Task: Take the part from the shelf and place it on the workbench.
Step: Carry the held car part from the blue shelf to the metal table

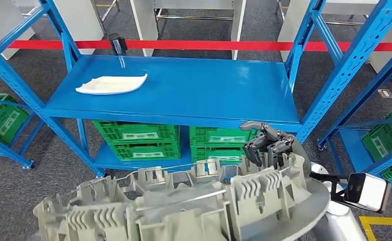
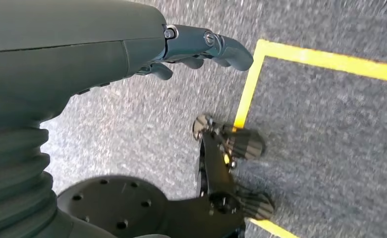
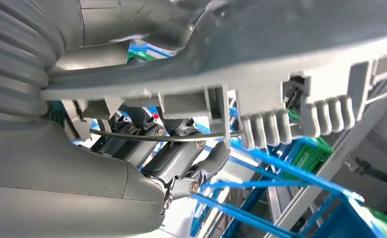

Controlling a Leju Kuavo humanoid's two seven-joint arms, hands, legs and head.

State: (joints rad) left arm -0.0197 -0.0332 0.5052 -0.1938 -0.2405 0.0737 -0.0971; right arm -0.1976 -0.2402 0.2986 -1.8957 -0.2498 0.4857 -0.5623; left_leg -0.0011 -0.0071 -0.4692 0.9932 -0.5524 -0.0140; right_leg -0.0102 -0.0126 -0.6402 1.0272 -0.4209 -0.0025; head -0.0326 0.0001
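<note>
So the right hand (image 1: 268, 144) has its dark fingers hooked over the far edge of the big grey ribbed part (image 1: 183, 206), and the right wrist view backs that up: fingers curled under and around the moulded edge, gripping it. The part is off the blue shelf (image 1: 173, 88) now, held in front of it and lower, close to the robot's body.

The left hand (image 2: 201, 47) hangs at the side over grey floor with a yellow line (image 2: 325, 59). Fingers are loosely curled, nothing in them.

What worries me:

1. It's a wide, awkward part held by 1 hand at 1 end, as far as I can see. The end away from the shelf's right post looks unsupported, so it could sag or twist out of the fingers when the robot turns.
2. The grip is on a thin ribbed edge. My guess is it can slide along that edge if the arm jerks.
3. Swinging away, the long part could clip the shelf's upright posts or the green crates (image 1: 136, 138) beneath the shelf.

There's also a white part (image 1: 111, 84) left on the shelf, well clear of the hand.

No workbench visible yet.
</note>
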